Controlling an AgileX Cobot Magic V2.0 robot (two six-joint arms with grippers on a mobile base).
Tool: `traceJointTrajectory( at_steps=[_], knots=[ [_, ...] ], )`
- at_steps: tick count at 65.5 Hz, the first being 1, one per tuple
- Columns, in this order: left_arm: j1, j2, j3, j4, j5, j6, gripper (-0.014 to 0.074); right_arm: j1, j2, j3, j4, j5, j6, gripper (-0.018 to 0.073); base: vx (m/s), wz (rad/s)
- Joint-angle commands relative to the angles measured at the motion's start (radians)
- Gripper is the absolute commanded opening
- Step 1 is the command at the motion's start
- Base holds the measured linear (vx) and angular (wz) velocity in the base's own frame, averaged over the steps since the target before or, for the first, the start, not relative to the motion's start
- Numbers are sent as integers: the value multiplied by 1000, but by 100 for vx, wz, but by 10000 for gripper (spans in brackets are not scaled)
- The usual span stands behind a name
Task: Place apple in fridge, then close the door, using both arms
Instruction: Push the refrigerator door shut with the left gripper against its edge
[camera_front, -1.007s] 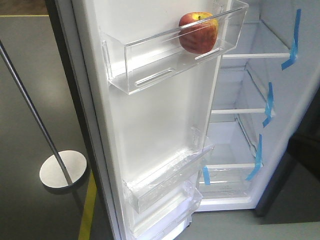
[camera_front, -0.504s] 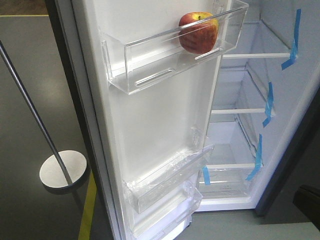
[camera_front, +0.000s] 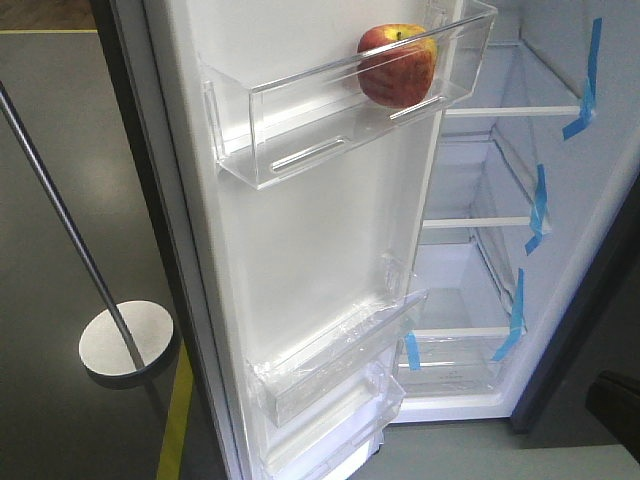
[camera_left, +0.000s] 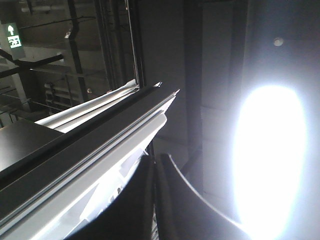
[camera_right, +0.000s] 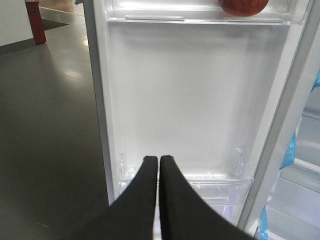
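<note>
**A lab or test hall, industrial in character**

A wide, polished grey floor (camera_front: 60, 200) marked with a yellow line (camera_front: 176, 420) is seen around the fridge (camera_front: 610, 180), whose shelves are tagged with strips of blue tape (camera_front: 590, 80). A metal pole on a round base (camera_front: 125, 340) is stood beside it. A green exit sign (camera_left: 12, 36) and exposed ceiling pipes (camera_left: 73, 45) are seen in the left wrist view.

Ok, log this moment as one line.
apple: in upper door bin | door: open | left end effector: shut, empty | right end effector: shut, empty
</note>
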Motion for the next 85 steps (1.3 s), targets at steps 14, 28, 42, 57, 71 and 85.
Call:
traceJointTrajectory(
  at_steps=[14,28,42,57,71,85],
  knots=[
    [-4,476,-291,297,-155,-24,-6,-1,10,-25,66,-43,-2,-3,0,0],
    [-4,793,-500,459,-243,-132,-6,-1,10,-25,77,-43,-2,-3,0,0],
    [-4,1022,-685,509,-240,-132,-6,-1,10,-25,78,-39,-2,-3,0,0],
    [-4,1235,-853,507,-199,-133,0,-1,10,-25,84,-18,-2,-3,0,0],
    [-4,1397,-982,596,-242,-282,4,-1,10,-25,84,-13,-2,-3,0,0],
    [-4,1524,-1147,861,-414,-574,4,-1,10,-25,84,-10,-2,-3,0,0]
  ],
)
